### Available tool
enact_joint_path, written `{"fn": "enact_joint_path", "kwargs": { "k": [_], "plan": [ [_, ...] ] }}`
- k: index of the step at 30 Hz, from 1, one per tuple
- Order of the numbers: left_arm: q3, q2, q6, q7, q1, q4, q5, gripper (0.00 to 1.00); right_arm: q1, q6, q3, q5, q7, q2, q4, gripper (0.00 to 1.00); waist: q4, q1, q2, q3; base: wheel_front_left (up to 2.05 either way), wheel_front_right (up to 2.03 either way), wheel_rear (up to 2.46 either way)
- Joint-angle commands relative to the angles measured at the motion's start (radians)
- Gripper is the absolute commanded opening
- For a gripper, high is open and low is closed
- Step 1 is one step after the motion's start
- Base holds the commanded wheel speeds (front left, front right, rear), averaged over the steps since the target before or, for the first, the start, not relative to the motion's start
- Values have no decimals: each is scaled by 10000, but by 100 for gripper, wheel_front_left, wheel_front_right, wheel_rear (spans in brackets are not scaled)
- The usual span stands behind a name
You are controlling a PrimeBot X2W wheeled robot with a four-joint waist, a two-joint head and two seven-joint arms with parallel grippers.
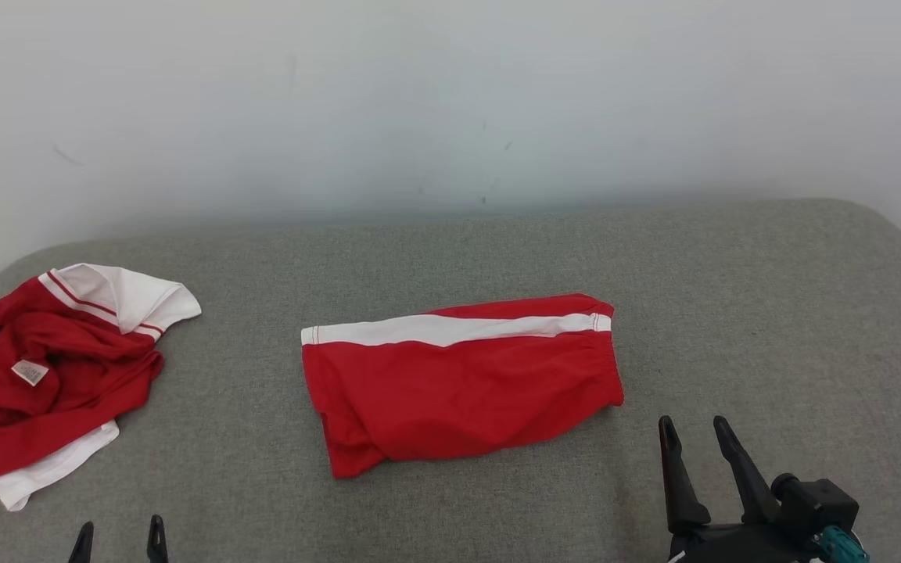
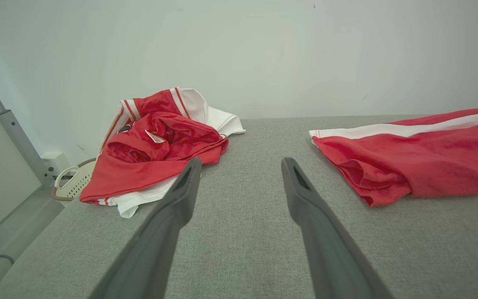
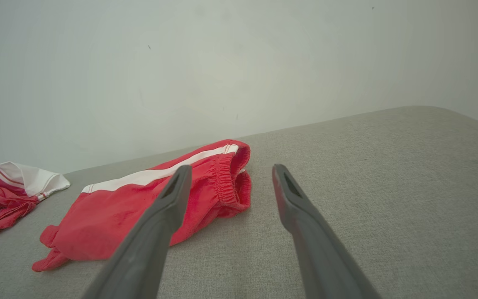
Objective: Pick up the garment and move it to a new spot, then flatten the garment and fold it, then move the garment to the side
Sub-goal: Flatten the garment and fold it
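A red garment with a white side stripe lies loosely folded over and rumpled at the middle of the grey fabric-covered table. It also appears in the left wrist view and the right wrist view. A second red-and-white garment lies crumpled at the table's left end. My left gripper is open at the front edge, between the two garments. My right gripper is open and holds nothing, just right of the folded garment's waistband end.
A pale wall runs close behind the table. Off the table's left end sit a white perforated basket and a grey metal post. The table's far right corner is rounded, with bare grey cloth there.
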Motion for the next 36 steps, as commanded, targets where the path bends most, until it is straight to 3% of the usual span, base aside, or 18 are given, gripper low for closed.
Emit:
{"fn": "enact_joint_path", "kwargs": {
  "k": [1,9,20,36],
  "plan": [
    [33,2,23,-29,126,2,-9,100,-80,-2,38,-16,34,-18,27,100,-3,-1,0,9,0,0,0],
    [11,-95,0,-29,-25,7,-32,100,-1151,-1,105,-72,417,-169,737,100,66,-1,0,118,0,0,0],
    [-136,-221,-134,-29,-318,144,-48,100,-3282,-2,-67,-242,815,-175,2976,100,460,-1,0,506,0,0,0],
    [-199,-402,-491,-29,-1103,437,1,100,-6524,-2,-411,-463,651,-158,8091,100,1044,-1,0,1488,0,0,0]
  ]
}}
